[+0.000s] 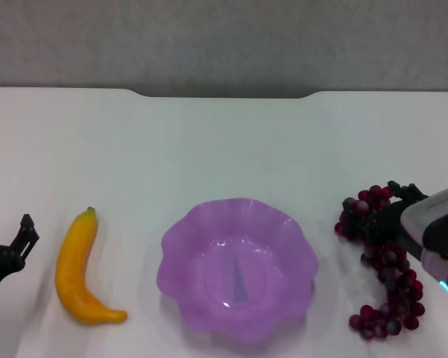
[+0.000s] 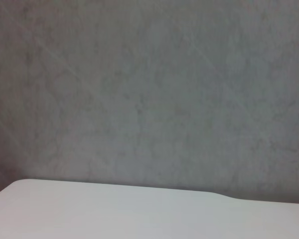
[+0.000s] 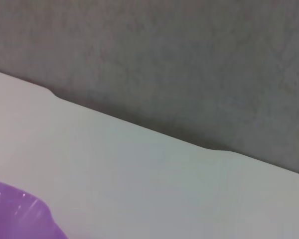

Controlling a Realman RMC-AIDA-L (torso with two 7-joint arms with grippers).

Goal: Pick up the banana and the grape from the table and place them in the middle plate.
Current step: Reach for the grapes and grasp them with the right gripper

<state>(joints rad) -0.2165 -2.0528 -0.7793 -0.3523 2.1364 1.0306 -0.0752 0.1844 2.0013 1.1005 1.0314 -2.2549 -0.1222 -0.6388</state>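
At right of the head view, the right gripper (image 1: 373, 212) is reaching the grape (image 1: 384, 261); jaws fully open. Grasp the bunch mid-stem, then lift clear toward the middle plate (image 1: 181, 242).

At lower left, the left gripper (image 1: 19, 242) is idling beside the banana (image 1: 76, 268), jaws unreadable.

The left claw (image 1: 19, 237) sits low at the near left edge, the right claw (image 1: 392, 203) extended opposite.

Even soft light, faint shadows, w/ wrist views slightly blurred.

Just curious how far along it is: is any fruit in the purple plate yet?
No, the purple plate holds nothing; banana and grapes lie on the table.
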